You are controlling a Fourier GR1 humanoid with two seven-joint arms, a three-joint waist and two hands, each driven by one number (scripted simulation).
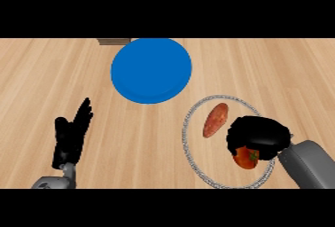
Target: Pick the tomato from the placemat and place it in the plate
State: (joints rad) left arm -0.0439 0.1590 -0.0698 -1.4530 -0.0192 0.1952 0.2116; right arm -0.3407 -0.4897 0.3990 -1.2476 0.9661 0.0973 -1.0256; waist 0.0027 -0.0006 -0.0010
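Tomato (246, 158), red and round with a green stalk patch on top, sits under the curled black fingers of the right hand (258, 135), which wraps over its upper side and hides part of it. It lies within the round placemat (189, 142), a pale wood-toned disc edged by a grey, speckled rim, toward the mat's lower right part. Whether the fruit rests on the mat or is raised off it I cannot tell. Beside it on the same mat, up and to the left, lies a long reddish-brown sausage-shaped item (215, 119), apart from the hand. The grey right forearm (307, 164) comes in from the lower right corner.

Farther up the light wooden counter (39, 75) stands the round blue plate (152, 71), close to the mat's upper left rim but not touching it. A small brown object (112, 41) peeks from behind the plate's top left edge.

At the left side the left hand (71, 133) rests with fingers straight and pointing up, holding nothing.
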